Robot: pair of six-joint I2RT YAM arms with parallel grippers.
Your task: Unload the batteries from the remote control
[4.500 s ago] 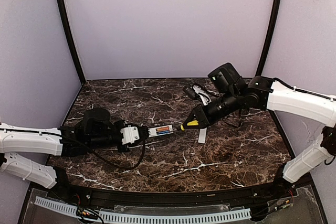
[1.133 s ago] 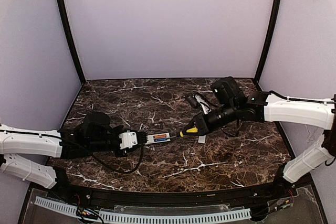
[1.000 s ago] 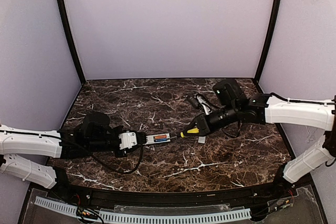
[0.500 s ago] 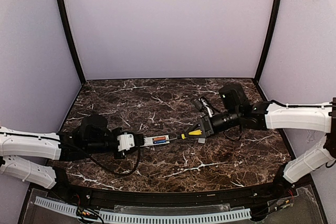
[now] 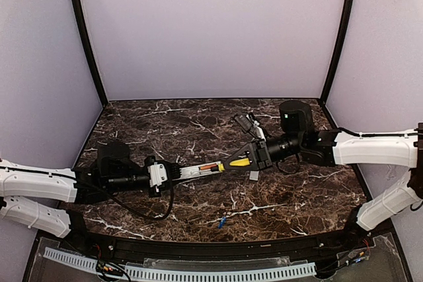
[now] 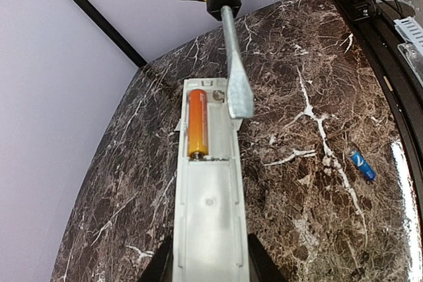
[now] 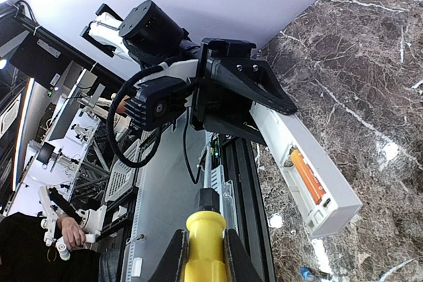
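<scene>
The left gripper clamps its fingers on the two long edges of the remote control, which juts straight out ahead of the fingertips with its open battery bay facing up. The right gripper is closed tight on the yellow handle of a screwdriver, whose flat blade reaches out beyond its fingers to the far end of the remote, at the rim of the bay. Whether the blade touches the plastic cannot be told. The orange-red battery sits in the bay well ahead of the left fingers, with the slot beside it bare. The blue battery lies loose on the marble table, well apart from both sets of fingers, off to the right of the left fingertips in the left wrist view. A flat white back cover shows just beneath the right fingers, most of it hidden by the gripper (its outline is hard to make out). In the right wrist view the screwdriver's shaft is in sight ahead of the handle. Half a second earlier both cells still sat in the remote, which lay lower and flatter; the blue one has since come out onto the table.
</scene>
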